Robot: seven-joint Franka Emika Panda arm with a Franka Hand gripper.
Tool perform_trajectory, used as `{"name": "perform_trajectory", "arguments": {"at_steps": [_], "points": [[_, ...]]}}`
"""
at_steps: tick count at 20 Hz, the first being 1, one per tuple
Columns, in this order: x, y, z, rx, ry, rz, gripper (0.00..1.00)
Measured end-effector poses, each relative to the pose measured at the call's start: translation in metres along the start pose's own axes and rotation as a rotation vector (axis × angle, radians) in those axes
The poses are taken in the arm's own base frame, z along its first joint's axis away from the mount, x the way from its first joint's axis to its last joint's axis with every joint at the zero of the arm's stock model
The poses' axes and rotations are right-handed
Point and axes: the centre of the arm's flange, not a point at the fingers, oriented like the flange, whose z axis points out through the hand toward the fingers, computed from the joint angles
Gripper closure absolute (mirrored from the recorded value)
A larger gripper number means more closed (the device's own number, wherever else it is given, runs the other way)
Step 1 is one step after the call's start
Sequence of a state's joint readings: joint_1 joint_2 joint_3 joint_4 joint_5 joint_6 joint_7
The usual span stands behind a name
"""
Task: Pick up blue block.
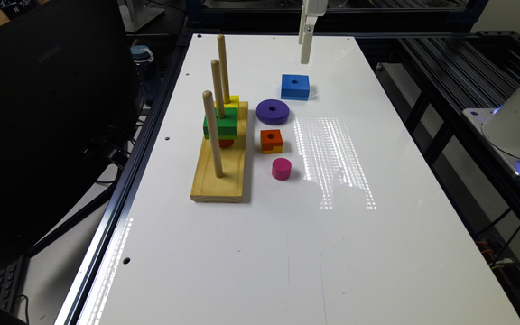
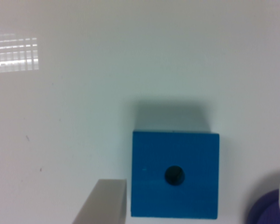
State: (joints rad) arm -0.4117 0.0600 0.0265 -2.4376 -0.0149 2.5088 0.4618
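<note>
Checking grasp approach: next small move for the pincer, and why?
Probably lower straight down. The pincer hangs above the table, open, with the blue block below its fingers and clear of the purple ring. Then close.

Blue block point(image 1: 295, 86) flat on table

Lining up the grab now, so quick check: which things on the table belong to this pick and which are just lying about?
Part of the job:
blue block
claw, hanging above the block

Just lying about:
purple ring
orange-and-yellow cube
pink cylinder
wooden peg stand with the green block
</note>
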Motion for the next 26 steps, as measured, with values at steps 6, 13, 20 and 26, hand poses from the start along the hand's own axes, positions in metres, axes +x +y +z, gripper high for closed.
{"name": "perform_trajectory", "arguments": {"at_steps": [6, 13, 20, 26], "points": [[0.000, 0.000, 0.000, 0.000, 0.000, 0.000, 0.00], [0.001, 0.000, 0.020, -0.002, -0.009, 0.000, 0.00], [0.002, 0.000, 0.021, -0.001, -0.007, 0.002, 0.00], [0.002, 0.000, 0.021, -0.001, -0.006, 0.002, 0.00]]}}
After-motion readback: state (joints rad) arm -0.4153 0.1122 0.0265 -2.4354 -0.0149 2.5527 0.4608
